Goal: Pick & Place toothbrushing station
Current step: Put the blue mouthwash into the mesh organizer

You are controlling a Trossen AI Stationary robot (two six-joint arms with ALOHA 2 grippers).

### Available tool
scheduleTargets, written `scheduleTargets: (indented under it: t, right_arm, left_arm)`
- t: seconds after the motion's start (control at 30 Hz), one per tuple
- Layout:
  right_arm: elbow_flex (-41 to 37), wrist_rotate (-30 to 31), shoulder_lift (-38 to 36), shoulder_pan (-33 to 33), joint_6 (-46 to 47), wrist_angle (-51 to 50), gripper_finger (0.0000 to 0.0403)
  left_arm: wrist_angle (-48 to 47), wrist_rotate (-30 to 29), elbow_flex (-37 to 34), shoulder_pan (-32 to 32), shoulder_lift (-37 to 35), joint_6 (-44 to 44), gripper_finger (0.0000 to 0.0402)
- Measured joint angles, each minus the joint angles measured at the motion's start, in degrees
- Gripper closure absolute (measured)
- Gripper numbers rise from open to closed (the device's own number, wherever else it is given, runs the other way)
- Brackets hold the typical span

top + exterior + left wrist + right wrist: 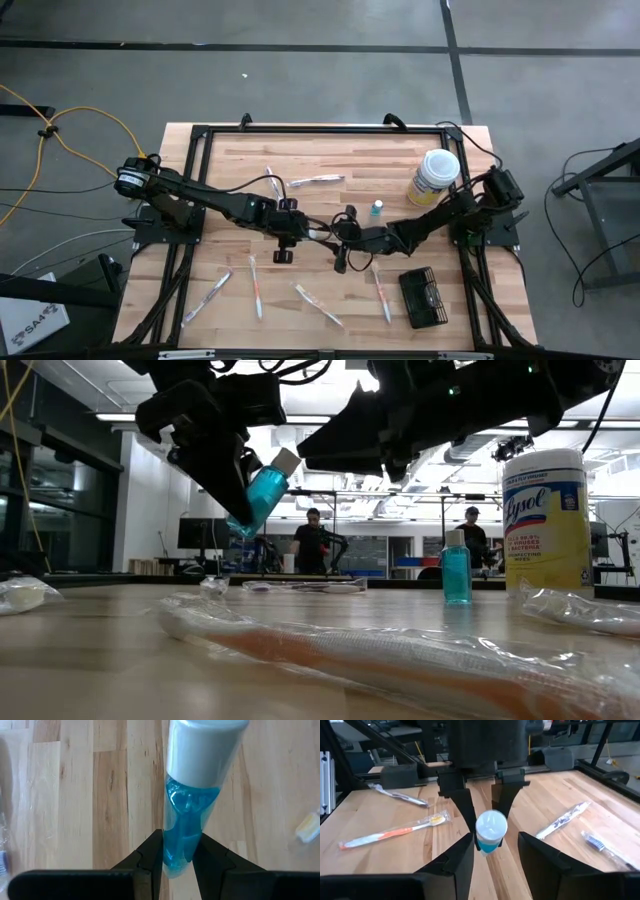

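Blue bottle (190, 830) is clenched in left gripper (178, 851) mid-air; right gripper (493, 847), jaws released, flanks its cap, presumably for handover.

You see a grey floor (300, 80) with dark lines, a yellow cable (60, 130), and two people (313, 540) standing far back.

Basket (424, 298) right-front; canister (433, 177) behind (far right).
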Motion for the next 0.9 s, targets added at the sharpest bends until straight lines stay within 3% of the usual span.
scheduleTargets:
  t: [0.9]
  right_arm:
    - [0.0, -3.37, -0.07, -1.28, 0.93, 2.15, 0.0258]
  left_arm:
    - [4.76, -0.04, 0.0, 0.0, 0.0, 0.13, 0.0322]
